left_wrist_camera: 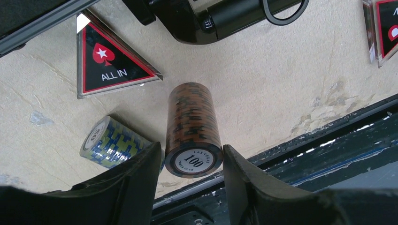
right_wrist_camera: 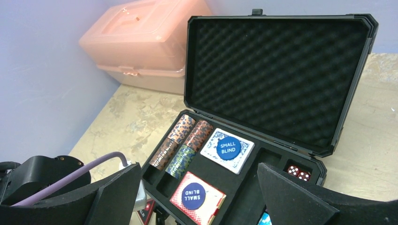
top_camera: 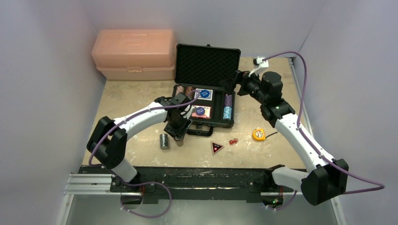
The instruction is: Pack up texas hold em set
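Two end effectors | left straddles chip stack, grip unclear | right released beside case

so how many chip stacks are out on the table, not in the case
2. A brown stack stands between the fingers of the left gripper. A blue-and-yellow stack sits just beside it. More may be hidden from these views.

Triangular button cut by right edge; dice faces unreadably small.
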